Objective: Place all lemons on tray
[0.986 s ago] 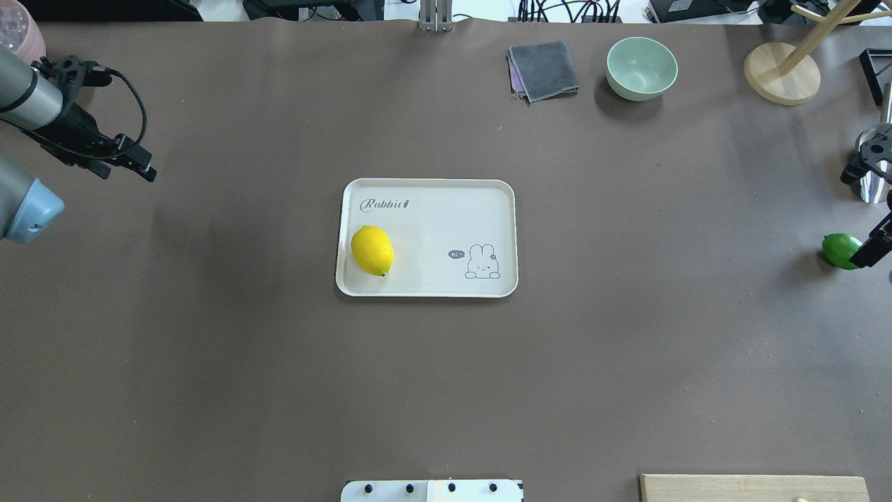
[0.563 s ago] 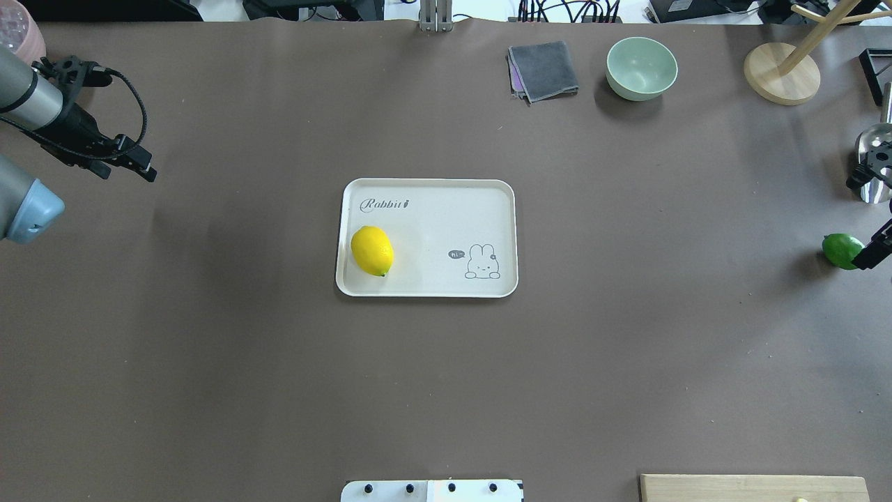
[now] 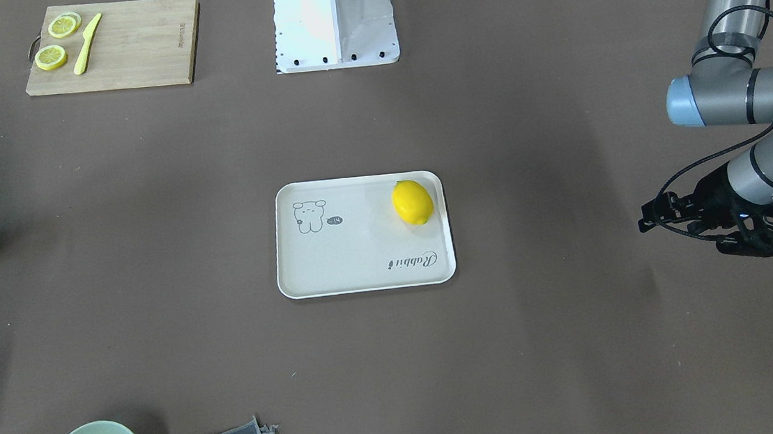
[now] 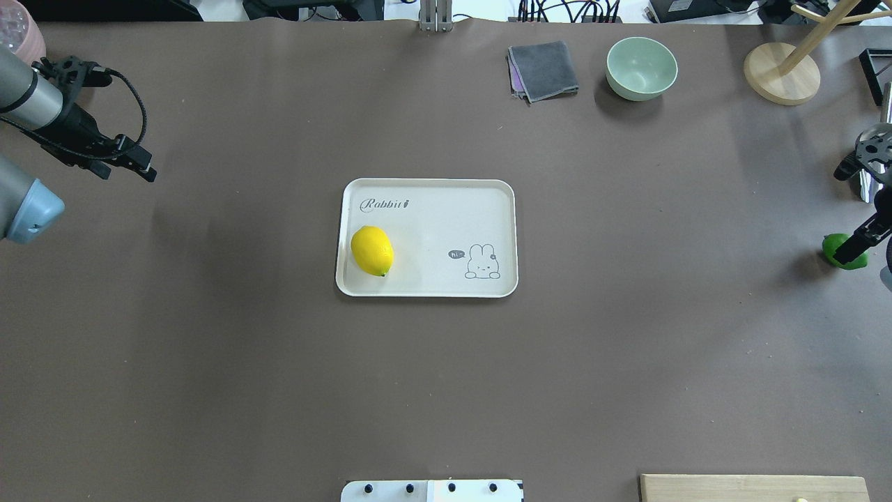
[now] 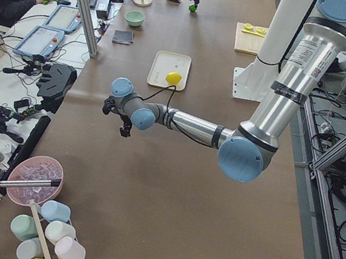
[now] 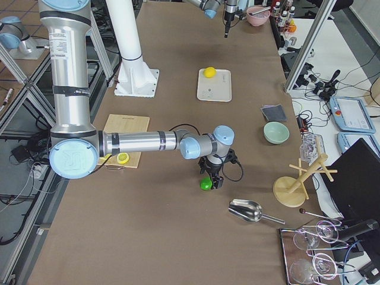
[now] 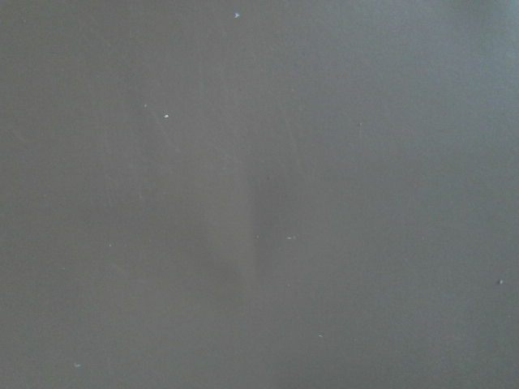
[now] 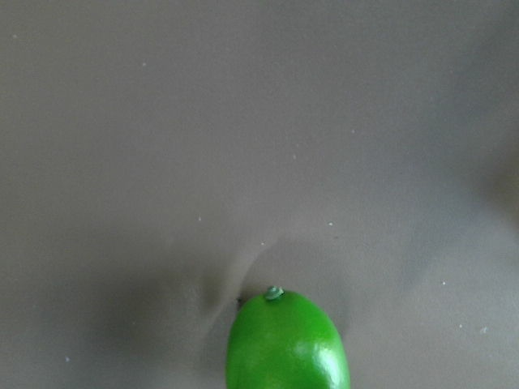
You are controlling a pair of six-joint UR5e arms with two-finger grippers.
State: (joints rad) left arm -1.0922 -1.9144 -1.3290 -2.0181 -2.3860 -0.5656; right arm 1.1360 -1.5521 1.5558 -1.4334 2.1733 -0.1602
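Note:
The yellow lemon (image 4: pixel 372 251) lies at the left end of the cream tray (image 4: pixel 432 223), also seen in the front view (image 3: pixel 412 203). The green lemon (image 4: pixel 831 246) rests on the table at the far right edge; it shows in the right wrist view (image 8: pixel 288 344) and the exterior right view (image 6: pixel 205 184). My right gripper (image 4: pixel 856 245) hangs right over it, one finger crossing it, jaws seemingly open. My left gripper (image 4: pixel 127 171) is open and empty, far left of the tray.
A pale green bowl (image 4: pixel 641 66), a grey cloth (image 4: pixel 543 70) and a wooden stand (image 4: pixel 780 73) sit at the far side. A metal scoop (image 4: pixel 871 188) lies near the right gripper. A cutting board (image 3: pixel 127 51) with lemon slices is by the robot base (image 3: pixel 334 19).
My right gripper has moved down, and its finger now crosses the green lemon. The lemon, the tray and the left arm have not moved.

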